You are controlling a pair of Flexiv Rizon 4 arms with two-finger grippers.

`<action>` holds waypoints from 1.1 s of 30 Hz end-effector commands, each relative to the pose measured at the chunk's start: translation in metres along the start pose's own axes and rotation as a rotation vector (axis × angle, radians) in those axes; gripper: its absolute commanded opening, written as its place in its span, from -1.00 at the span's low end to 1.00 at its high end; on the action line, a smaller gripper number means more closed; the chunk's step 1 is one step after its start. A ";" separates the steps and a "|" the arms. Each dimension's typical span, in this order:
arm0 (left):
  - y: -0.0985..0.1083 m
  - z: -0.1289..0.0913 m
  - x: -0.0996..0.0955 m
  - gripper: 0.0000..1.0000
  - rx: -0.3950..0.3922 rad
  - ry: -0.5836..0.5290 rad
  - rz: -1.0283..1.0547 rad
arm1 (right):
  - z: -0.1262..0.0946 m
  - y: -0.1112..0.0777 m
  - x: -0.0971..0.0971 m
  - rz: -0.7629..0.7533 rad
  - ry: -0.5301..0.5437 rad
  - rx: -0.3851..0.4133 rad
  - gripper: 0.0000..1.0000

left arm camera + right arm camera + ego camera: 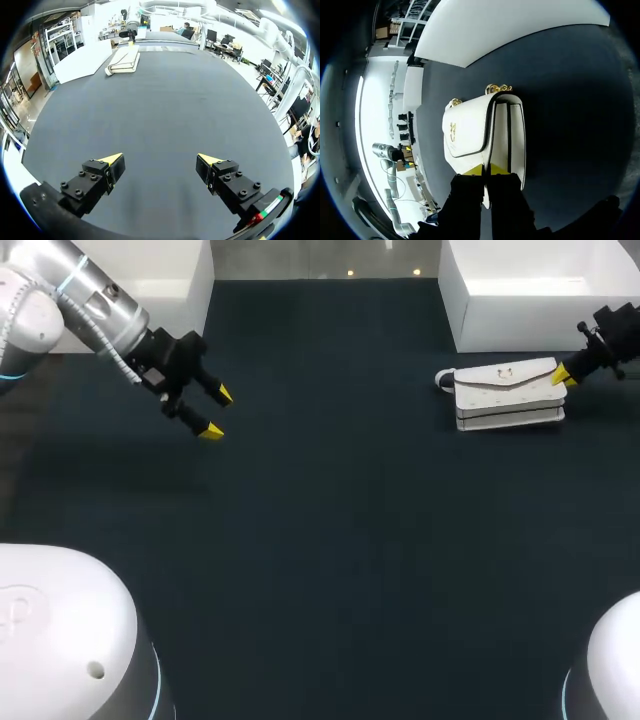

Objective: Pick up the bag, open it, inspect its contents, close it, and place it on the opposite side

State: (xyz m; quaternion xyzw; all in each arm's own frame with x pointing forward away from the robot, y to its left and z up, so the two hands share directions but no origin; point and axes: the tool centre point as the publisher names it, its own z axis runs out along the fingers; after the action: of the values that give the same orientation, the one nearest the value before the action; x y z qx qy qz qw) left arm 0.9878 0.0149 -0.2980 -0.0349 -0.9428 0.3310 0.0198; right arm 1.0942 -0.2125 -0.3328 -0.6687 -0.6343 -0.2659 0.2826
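Note:
The white bag [508,392] is held by my right gripper at the table's far right, flap up, with a gold clasp and a chain at its far end. My right gripper [563,375] is at the bag's right end. In the right wrist view its fingers [485,170] are pressed together on the edge of the bag's [470,130] flap. My left gripper [217,413] hangs open over the far left of the table, nothing between its fingers. In the left wrist view it [161,160] stands wide open above bare mat, and the bag [123,59] is far ahead with my right gripper [131,43] at its end.
A white box [540,290] stands behind the bag at the back right, close to it. Another white box [150,280] is at the back left. The dark mat [340,520] covers the table between the arms.

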 end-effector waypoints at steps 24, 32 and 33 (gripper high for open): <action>0.001 0.001 -0.001 1.00 0.003 0.002 0.001 | 0.094 -0.081 0.117 -0.202 0.161 0.022 -1.00; 0.001 0.001 -0.001 1.00 0.003 0.002 0.001 | 0.125 -0.101 0.142 -0.181 0.175 -0.032 -1.00; 0.001 0.001 -0.001 1.00 0.003 0.002 0.001 | 0.129 -0.103 0.144 -0.172 0.186 -0.039 -1.00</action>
State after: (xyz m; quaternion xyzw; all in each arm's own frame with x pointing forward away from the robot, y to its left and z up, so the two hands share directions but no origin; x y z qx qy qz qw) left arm 0.9878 0.0148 -0.2979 -0.0349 -0.9428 0.3309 0.0199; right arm 1.0096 -0.0282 -0.3120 -0.5573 -0.6833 -0.3083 0.3570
